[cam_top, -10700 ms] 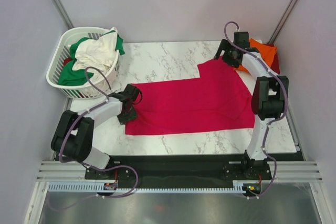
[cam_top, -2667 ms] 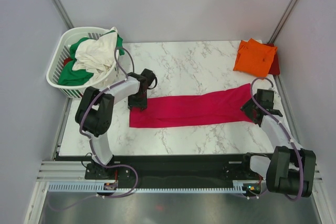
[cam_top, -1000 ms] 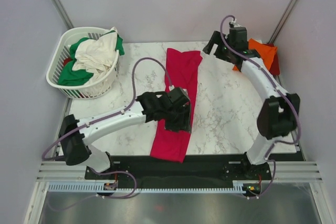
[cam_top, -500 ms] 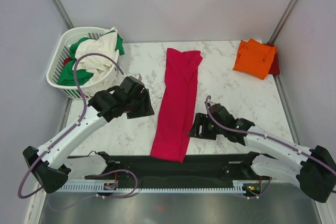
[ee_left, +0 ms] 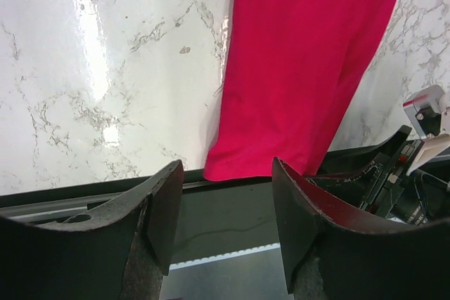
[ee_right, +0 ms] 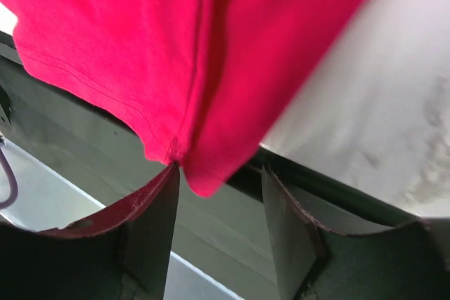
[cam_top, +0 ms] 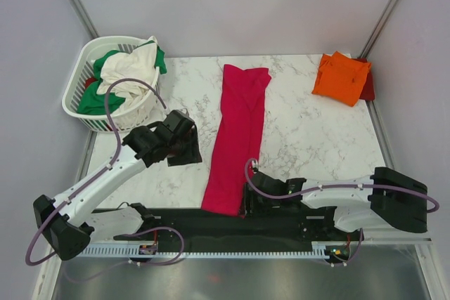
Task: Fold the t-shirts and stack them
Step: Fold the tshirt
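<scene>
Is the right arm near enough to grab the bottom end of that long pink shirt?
Probably yes. The right pincer is open, and the near corner of the crimson-pink shirt seems to hang right at the gap between its fingers. Nothing appears to be in the way.

Within the last half second the right claw [cam_top: 246,198] has swung from beside the crimson-pink t-shirt [cam_top: 239,124] down to its near hem at the worktop [cam_top: 316,145] edge, jaws spread astride the hem corner.
</scene>
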Controlling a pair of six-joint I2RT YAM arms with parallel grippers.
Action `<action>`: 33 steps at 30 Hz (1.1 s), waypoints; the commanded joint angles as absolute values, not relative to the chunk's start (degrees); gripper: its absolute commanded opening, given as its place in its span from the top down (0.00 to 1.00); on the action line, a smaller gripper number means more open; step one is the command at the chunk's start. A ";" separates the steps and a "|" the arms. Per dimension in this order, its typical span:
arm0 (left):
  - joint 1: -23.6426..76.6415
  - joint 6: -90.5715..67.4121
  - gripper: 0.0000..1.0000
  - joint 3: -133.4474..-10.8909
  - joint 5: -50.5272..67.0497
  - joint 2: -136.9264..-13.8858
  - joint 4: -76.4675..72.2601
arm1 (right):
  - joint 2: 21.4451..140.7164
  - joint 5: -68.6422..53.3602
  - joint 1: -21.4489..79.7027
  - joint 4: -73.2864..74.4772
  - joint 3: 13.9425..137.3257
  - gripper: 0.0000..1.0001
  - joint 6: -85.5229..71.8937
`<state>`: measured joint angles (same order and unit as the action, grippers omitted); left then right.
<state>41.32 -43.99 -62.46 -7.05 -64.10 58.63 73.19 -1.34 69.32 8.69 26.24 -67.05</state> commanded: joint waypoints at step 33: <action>54.40 -57.29 0.41 -43.07 2.46 -56.33 50.10 | 50.20 1.67 70.66 32.59 24.79 0.34 -67.50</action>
